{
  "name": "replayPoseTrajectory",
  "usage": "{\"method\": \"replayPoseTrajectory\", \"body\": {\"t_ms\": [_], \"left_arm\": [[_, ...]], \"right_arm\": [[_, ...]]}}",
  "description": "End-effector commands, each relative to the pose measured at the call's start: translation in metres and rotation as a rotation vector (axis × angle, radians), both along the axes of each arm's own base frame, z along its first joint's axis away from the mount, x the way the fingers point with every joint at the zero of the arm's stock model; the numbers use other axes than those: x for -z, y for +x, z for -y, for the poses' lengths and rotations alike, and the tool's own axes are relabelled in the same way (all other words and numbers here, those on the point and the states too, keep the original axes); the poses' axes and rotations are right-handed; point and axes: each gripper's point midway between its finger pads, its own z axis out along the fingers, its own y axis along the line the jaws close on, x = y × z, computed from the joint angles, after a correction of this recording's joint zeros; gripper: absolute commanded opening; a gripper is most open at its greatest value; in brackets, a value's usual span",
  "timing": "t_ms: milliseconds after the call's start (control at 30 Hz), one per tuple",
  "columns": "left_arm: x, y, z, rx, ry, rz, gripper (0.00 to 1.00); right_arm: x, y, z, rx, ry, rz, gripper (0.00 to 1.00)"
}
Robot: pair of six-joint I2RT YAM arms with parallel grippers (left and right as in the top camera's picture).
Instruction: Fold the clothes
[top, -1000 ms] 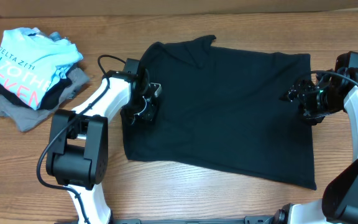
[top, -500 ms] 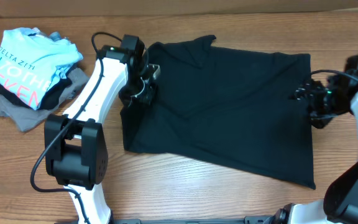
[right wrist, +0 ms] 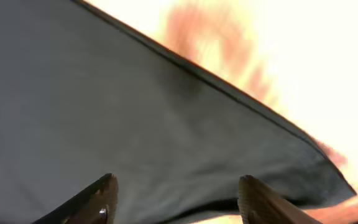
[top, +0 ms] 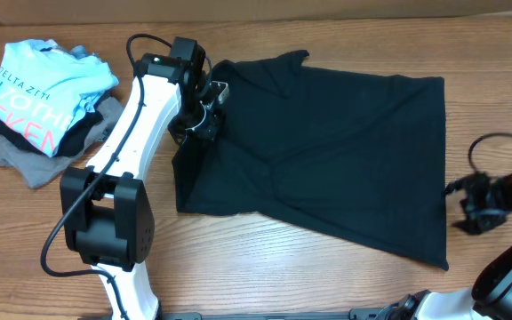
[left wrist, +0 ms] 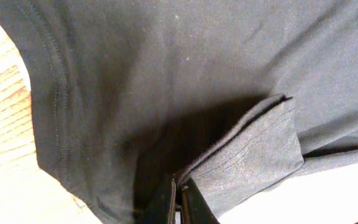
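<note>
The clothes, a plain black T-shirt (top: 327,151), lie spread across the middle of the wooden table. At the shirt's left side my left gripper (top: 204,120) is shut on a pinched fold of it. The left wrist view shows the jaws (left wrist: 179,200) tight together, with a ridge of black fabric (left wrist: 253,155) drawn up into them. My right gripper (top: 471,209) hangs just off the shirt's right edge, apart from the cloth. In the right wrist view its fingers (right wrist: 104,196) stand wide open with nothing between them, over the shirt's hem (right wrist: 135,112).
A pile of other garments sits at the far left: a light blue T-shirt with lettering (top: 38,84) on top of a grey garment (top: 34,164). A cardboard wall (top: 256,9) runs along the back edge.
My left gripper has carried the shirt's left edge toward the back, pulling the lower left corner inward. The right gripper has left the shirt's right edge and moved down and to the right, off the cloth.
</note>
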Motion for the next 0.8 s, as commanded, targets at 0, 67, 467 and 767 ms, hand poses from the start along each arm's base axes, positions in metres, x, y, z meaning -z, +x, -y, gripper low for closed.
{"method": "replayPoseTrajectory", "body": {"t_ms": [0,67,467,767], "left_arm": [[-0.010,0.006,0.001,0.017,-0.002,0.038,0.04],[-0.010,0.006,0.001,0.020,-0.001,0.038,0.04],[-0.010,0.006,0.001,0.020,-0.001,0.039,0.04],[-0.010,0.004,0.001,0.020,0.000,0.031,0.04]], "right_arm": [[0.011,-0.018,-0.001,0.027,0.009,-0.043,0.64],[0.014,-0.029,-0.001,0.045,0.020,-0.076,0.64],[0.008,0.007,-0.010,-0.022,0.181,0.309,0.51],[0.001,0.073,0.004,-0.065,0.060,0.535,0.09]]}}
